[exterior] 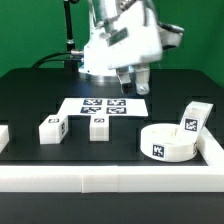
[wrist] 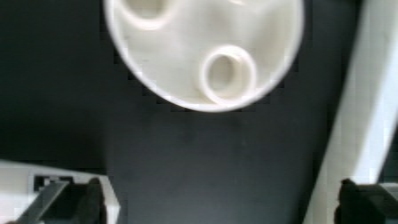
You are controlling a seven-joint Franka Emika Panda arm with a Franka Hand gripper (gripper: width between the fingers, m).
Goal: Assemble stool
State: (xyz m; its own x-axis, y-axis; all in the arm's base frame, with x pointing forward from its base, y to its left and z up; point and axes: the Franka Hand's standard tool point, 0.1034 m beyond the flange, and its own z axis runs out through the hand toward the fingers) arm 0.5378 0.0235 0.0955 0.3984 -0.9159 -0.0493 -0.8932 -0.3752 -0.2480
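Observation:
The white round seat (exterior: 165, 142) lies flat at the front on the exterior view's right, with a tag on its side. In the wrist view the seat (wrist: 196, 45) shows its face with oval holes. One block leg (exterior: 193, 120) stands tilted in the seat. Two more legs (exterior: 52, 129) (exterior: 98, 127) lie on the black mat toward the exterior view's left. My gripper (exterior: 132, 82) hangs above the back of the table, over the marker board (exterior: 105, 105), apart from every part. Its fingers (wrist: 63, 200) stand wide apart with only bare mat between them (wrist: 214, 205).
White border rails run along the front (exterior: 110, 178) and along the exterior view's right side (exterior: 212, 150). The rail also shows in the wrist view (wrist: 365, 90). A white piece (exterior: 3, 135) sits at the exterior view's left edge.

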